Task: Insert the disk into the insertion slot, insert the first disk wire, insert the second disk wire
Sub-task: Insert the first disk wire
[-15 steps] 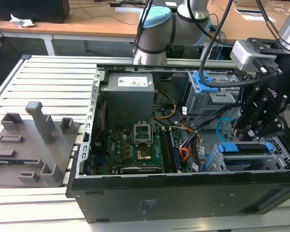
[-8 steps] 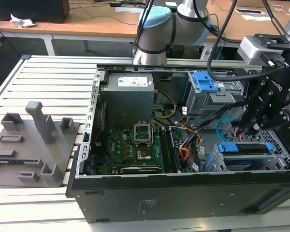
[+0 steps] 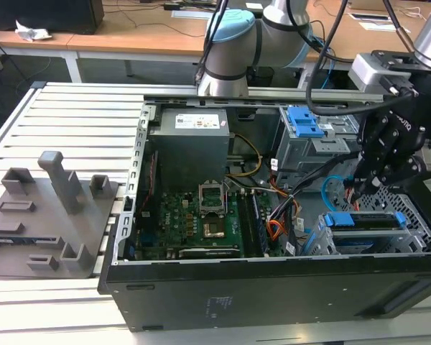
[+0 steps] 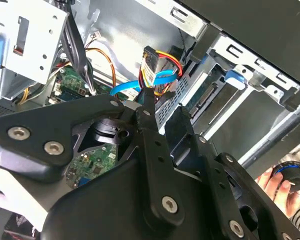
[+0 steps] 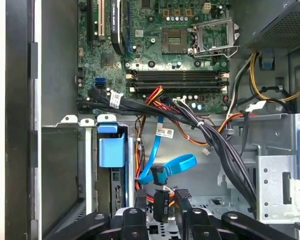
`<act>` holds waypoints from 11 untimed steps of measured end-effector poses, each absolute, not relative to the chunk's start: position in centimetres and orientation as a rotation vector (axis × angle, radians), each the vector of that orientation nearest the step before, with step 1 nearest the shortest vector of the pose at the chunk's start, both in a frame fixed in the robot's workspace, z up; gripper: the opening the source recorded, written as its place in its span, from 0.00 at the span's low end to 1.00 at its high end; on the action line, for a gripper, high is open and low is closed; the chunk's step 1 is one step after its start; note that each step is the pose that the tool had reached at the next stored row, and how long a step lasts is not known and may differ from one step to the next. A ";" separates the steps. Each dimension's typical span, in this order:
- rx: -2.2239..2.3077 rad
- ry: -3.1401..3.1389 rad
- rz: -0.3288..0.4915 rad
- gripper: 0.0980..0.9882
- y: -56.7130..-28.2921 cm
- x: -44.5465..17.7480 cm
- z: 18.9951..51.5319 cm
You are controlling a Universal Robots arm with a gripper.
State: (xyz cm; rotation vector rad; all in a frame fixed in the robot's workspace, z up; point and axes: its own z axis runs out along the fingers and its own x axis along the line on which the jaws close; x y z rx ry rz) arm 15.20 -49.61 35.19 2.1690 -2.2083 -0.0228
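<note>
So the disk [image 3: 366, 230] looks seated in the insertion slot [image 3: 406, 205], with its blue carrier flush to the grey perforated cage, so I'd call that part done. The gripper [image 5: 161, 197] hangs right behind the drive. Its jaws stand a bit apart around the dark plug of the first disk wire [image 4: 150, 62], and as far as I can see they aren't pinching it. For this step I reckon the trick is keeping that plug square to the drive's socket and pushing straight in, no twisting, since the red and orange leads are short and would pull it crooked. The annoying bit is the second disk wire [image 5: 177, 165]. Its light blue loop and plug sit just beside the first plug and cross in front of it, so they could easily get snagged or shoved in with it. The thick black cable bundle [image 5: 215, 145] runs close by too. Over on the second wrist view's lower right a person's hand [image 4: 277, 182] is near the case, well apart from the plugs.
</note>
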 end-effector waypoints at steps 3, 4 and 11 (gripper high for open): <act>2.164 -2.204 -0.012 0.30 -49.6 15.2 35.1; 2.164 -2.204 -0.012 0.30 -49.6 15.2 35.1; 2.164 -2.204 -0.012 0.08 -49.6 15.2 35.1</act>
